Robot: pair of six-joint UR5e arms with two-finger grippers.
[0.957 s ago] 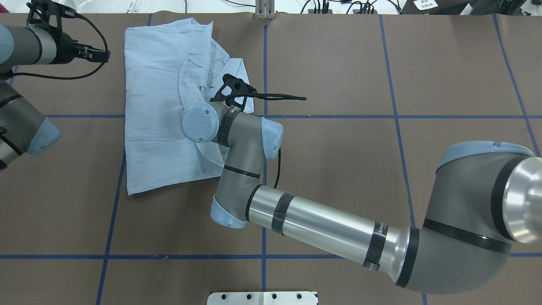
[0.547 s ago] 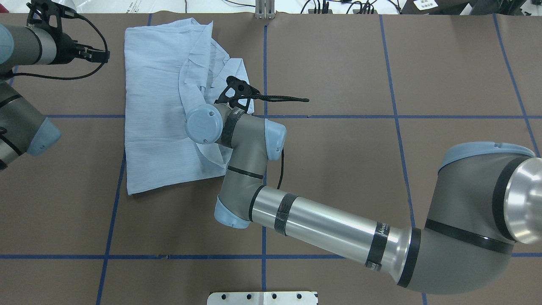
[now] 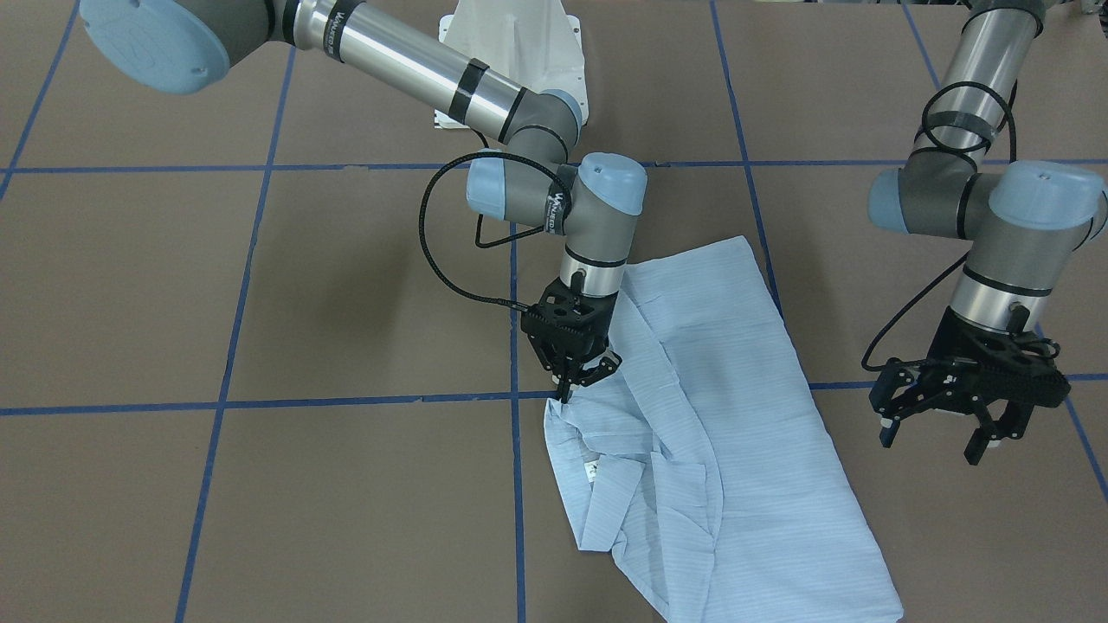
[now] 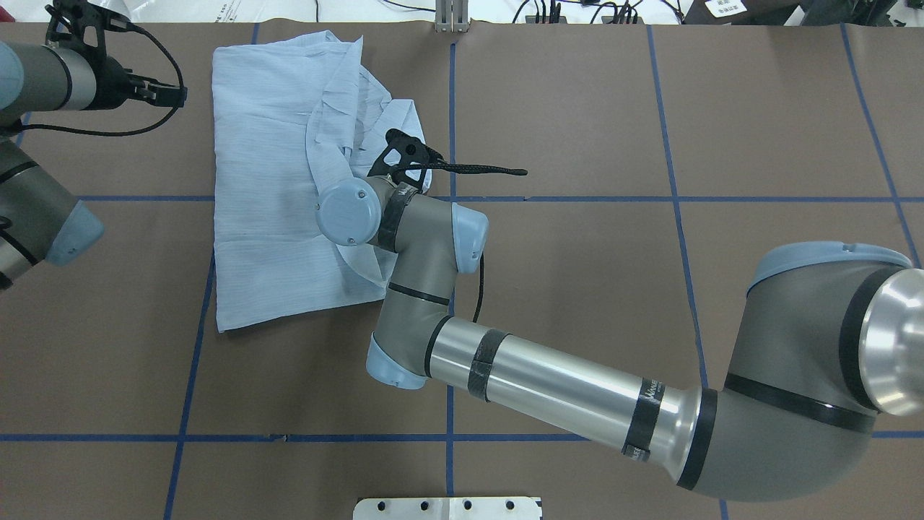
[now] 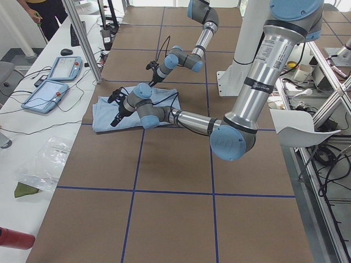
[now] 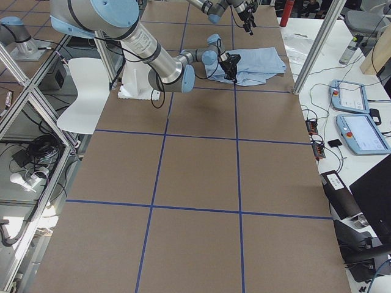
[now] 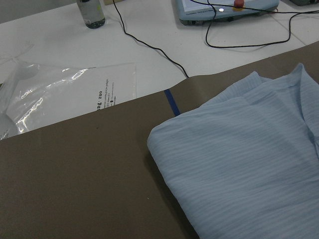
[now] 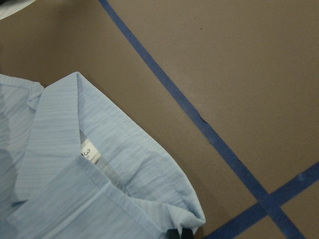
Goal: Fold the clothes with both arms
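Shirt (image 4: 267, 195) of pale blue striped cloth lies partly folded on the far left part of the brown table (image 4: 613, 144), its long body flat and its looser layers bunched along the right side. The right arm (image 4: 548, 375) reaches in from the near right and bends down over the garment's right edge. There the right gripper (image 3: 567, 394) has its fingers drawn together on the rim of the collar (image 8: 114, 144), pinching the fabric just beside a crossing of the blue tape lines (image 4: 563, 198). The right wrist view shows the collar's corner lying at the fingertips, with a small white size label (image 8: 89, 152) tucked inside the fold.

Compared with a second ago, the right arm's wrist sits slightly farther right over the shirt. It shows no further shift since half a second ago. The shirt's outline looks unchanged.

The left arm (image 4: 43, 76) holds the same post at the far left edge. The left gripper (image 3: 930, 439) hangs with its fingers spread wide above bare table, near the shirt's left side and clear of the cloth. Its wrist view looks across the shirt's folded corner to a clear plastic bag (image 7: 65, 94) on the white surface beyond the table.
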